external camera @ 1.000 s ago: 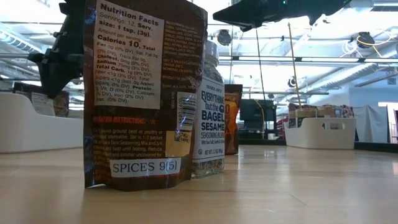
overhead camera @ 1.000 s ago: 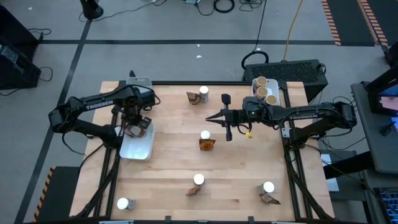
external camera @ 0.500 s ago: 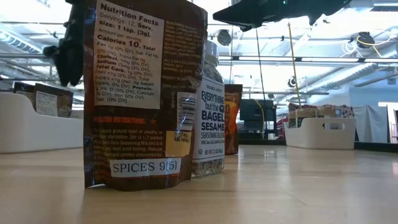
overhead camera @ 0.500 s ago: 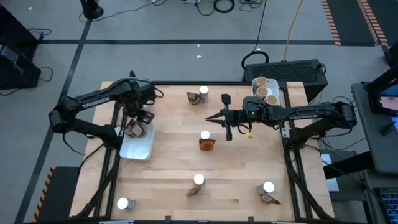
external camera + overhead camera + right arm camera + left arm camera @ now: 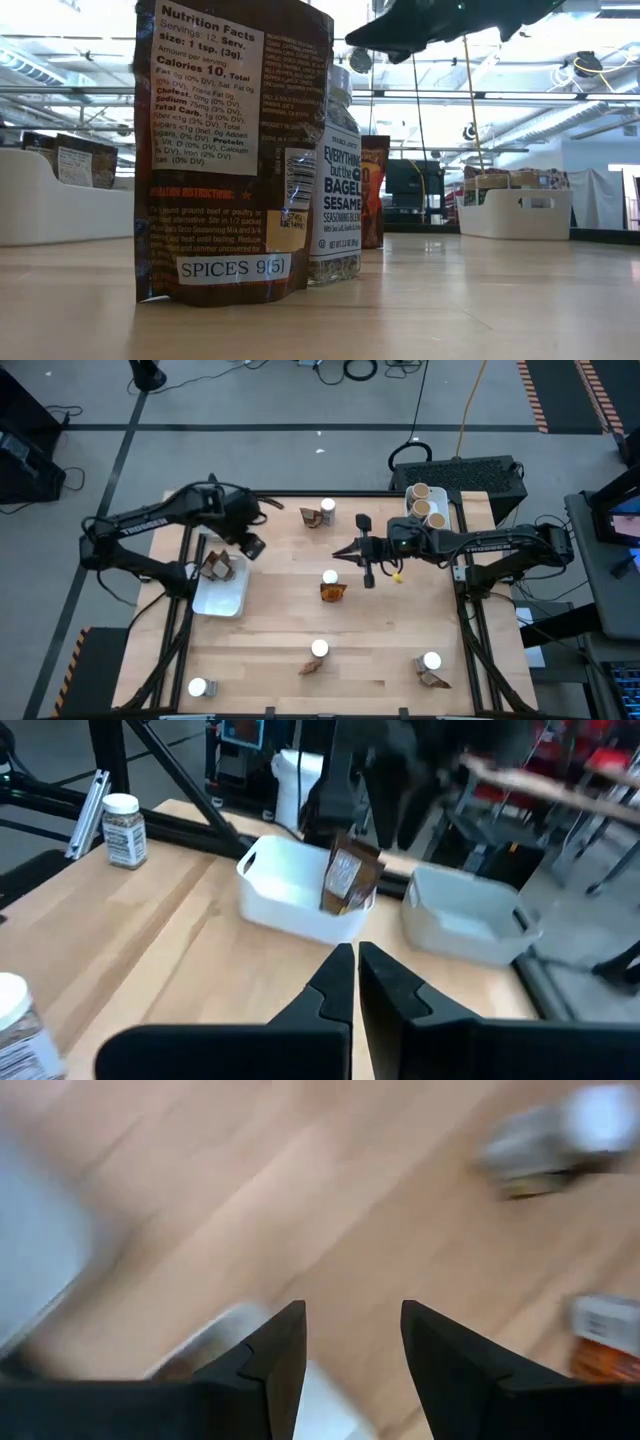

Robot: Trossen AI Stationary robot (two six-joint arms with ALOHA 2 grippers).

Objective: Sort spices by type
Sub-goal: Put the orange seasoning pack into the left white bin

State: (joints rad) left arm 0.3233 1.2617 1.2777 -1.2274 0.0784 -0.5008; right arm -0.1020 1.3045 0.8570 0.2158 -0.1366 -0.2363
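Jaws parted on the left gripper (image 5: 252,546), shut on the right gripper (image 5: 340,552), above the wooden table (image 5: 280,620).

The tabletop (image 5: 280,610) is light wood, mounted on a black frame. A white rectangular tray (image 5: 222,598) sits at its left edge; a second pale tray (image 5: 222,490) sits at the far left corner. A third white tray (image 5: 445,518) sits at the far right corner. Behind that corner stands a black perforated case (image 5: 470,472). The floor (image 5: 300,400) is grey, with black cables (image 5: 360,370) and a yellow cord (image 5: 468,405) lying on it. Orange-and-black hazard tape (image 5: 535,395) marks the floor at upper right.
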